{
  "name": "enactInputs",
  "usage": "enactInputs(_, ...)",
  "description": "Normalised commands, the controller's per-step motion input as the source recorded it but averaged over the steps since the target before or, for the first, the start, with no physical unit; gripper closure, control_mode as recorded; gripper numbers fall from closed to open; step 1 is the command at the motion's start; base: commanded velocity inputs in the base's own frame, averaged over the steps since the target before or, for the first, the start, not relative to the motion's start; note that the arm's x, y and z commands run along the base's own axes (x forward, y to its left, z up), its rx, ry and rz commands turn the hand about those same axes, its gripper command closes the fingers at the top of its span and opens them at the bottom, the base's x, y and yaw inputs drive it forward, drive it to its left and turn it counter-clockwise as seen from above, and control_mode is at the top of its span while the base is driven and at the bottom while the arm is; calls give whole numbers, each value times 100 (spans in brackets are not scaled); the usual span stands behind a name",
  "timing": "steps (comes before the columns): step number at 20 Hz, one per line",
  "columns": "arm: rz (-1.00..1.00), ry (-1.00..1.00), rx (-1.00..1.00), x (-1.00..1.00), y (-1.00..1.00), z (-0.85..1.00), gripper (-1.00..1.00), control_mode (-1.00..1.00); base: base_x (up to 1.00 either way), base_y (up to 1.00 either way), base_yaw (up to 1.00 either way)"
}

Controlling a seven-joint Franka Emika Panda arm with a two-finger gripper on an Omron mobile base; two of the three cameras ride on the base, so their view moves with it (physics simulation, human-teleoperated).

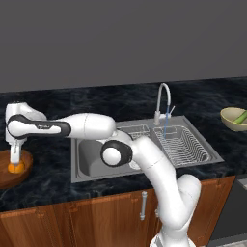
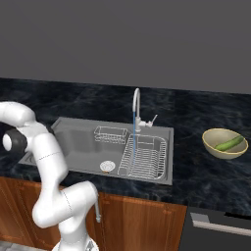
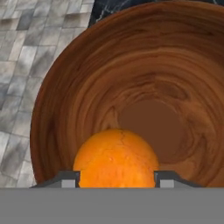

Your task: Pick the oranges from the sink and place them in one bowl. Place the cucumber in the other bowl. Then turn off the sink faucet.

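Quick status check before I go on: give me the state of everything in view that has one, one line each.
Orange: between the gripper's fingers, inside the wooden bowl.
Gripper: lowered into the wooden bowl, closed around the orange.
Wooden bowl: upright on the counter, left of the sink.
Cucumber: lying in the olive-yellow bowl.
Olive-yellow bowl: upright, right of the sink.
Faucet: running, blue stream falling.
Sink: no fruit visible in the basin.

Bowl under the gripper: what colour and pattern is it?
Reddish-brown wood with swirling darker grain. The bowl shows best in the hand view.
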Motion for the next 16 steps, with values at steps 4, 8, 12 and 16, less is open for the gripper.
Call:
enactInputs(4,0,-1,0,0,12,-2,-100,-100,0,0,0)
enactInputs(8,0,-1,0,0,3,0,-100,-100,0,0,0)
enactInputs(12,0,0,-1,-2,7,1,-100,-100,0,0,0)
enactInputs(16,0,0,-1,-7,4,29,-100,-100,0,0,0)
